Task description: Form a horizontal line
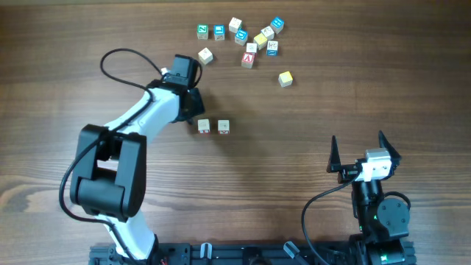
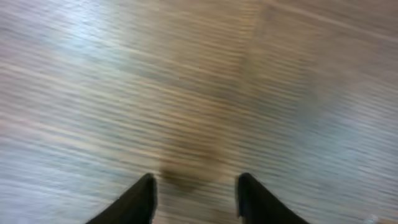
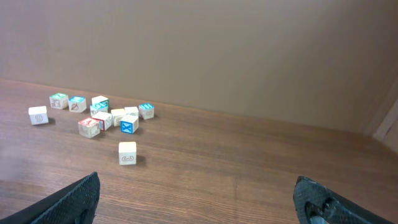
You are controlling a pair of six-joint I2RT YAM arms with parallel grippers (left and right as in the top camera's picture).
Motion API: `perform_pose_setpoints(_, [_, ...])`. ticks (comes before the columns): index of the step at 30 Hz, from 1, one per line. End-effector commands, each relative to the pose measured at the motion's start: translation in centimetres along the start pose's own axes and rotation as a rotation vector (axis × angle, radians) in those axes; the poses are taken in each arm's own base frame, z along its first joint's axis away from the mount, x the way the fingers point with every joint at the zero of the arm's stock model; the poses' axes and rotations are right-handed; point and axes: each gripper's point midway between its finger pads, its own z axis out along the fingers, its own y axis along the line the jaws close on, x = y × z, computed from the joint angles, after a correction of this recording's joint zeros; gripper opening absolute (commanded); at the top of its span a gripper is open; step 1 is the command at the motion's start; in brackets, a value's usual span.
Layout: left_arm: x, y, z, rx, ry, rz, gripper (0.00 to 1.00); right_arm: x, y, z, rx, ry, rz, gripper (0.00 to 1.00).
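Note:
Two cream cubes sit side by side as a short horizontal line at mid table. My left gripper hovers just above and to the left of them. In the blurred left wrist view, the left gripper is open over bare wood with nothing between its fingers. The red "A" cube lies in the far cluster, and a yellow cube stands alone to its right. My right gripper rests wide open at the near right. The right wrist view shows the right gripper with its jaws far apart and empty.
Several loose cubes with blue and green faces lie bunched at the far middle of the table. A single cream cube sits to their left. The same cluster appears far ahead in the right wrist view, before a plain wall.

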Motion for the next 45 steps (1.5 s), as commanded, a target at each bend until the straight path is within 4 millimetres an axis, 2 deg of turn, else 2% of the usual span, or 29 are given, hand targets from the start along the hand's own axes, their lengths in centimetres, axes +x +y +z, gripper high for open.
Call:
perform_pose_setpoints(1, [0.4, 1.9, 0.1, -0.051, 0.027, -0.025, 0.24, -0.2, 0.0, 0.0, -0.001, -0.009, -0.011, 1.00])
perform_pose_setpoints(4, [1.4, 2.3, 0.0, -0.069, 0.069, -0.016, 0.06, -0.2, 0.0, 0.0, -0.001, -0.009, -0.012, 0.99])
perform_pose_setpoints(5, [1.9, 2.5, -0.1, -0.074, 0.090, -0.014, 0.06, -0.2, 0.0, 0.0, -0.001, -0.009, -0.011, 1.00])
perform_pose_setpoints(7, [2.4, 2.7, -0.1, -0.078, 0.113, -0.011, 0.06, -0.2, 0.0, 0.0, -0.001, -0.009, -0.012, 1.00])
perform_pose_setpoints(11, [3.9, 0.6, -0.3, 0.051, 0.197, 0.071, 0.06, -0.2, 0.0, 0.0, -0.001, -0.009, -0.011, 1.00])
perform_pose_setpoints(16, [4.7, 0.7, -0.5, 0.050, 0.227, 0.085, 0.08, -0.2, 0.0, 0.0, -0.001, -0.009, -0.011, 1.00])
perform_pose_setpoints(18, [5.2, 0.1, -0.6, 0.064, 0.237, 0.098, 0.08, -0.2, 0.0, 0.0, -0.001, -0.009, -0.011, 1.00])
perform_pose_setpoints(22, [4.9, -1.4, -0.5, 0.089, 0.203, 0.125, 0.08, -0.2, 0.0, 0.0, -0.001, -0.008, -0.011, 1.00])
perform_pose_setpoints(26, [5.2, -1.6, -0.6, 0.089, 0.207, 0.138, 0.07, -0.2, 0.0, 0.0, -0.001, -0.008, -0.011, 1.00])
perform_pose_setpoints(32, [5.6, -3.2, -0.8, 0.113, 0.189, 0.206, 0.07, -0.2, 0.0, 0.0, -0.001, -0.009, -0.012, 1.00])
perform_pose_setpoints(37, [5.2, -2.9, -0.6, 0.093, 0.169, 0.208, 0.07, -0.2, 0.0, 0.0, -0.001, -0.009, -0.011, 1.00])
perform_pose_setpoints(41, [4.3, -3.7, -0.6, 0.119, 0.126, 0.232, 0.07, -0.2, 0.0, 0.0, -0.001, -0.009, -0.011, 1.00])
perform_pose_setpoints(45, [4.5, -3.6, -0.6, 0.116, 0.134, 0.232, 0.06, -0.2, 0.0, 0.0, -0.001, -0.009, -0.011, 1.00])
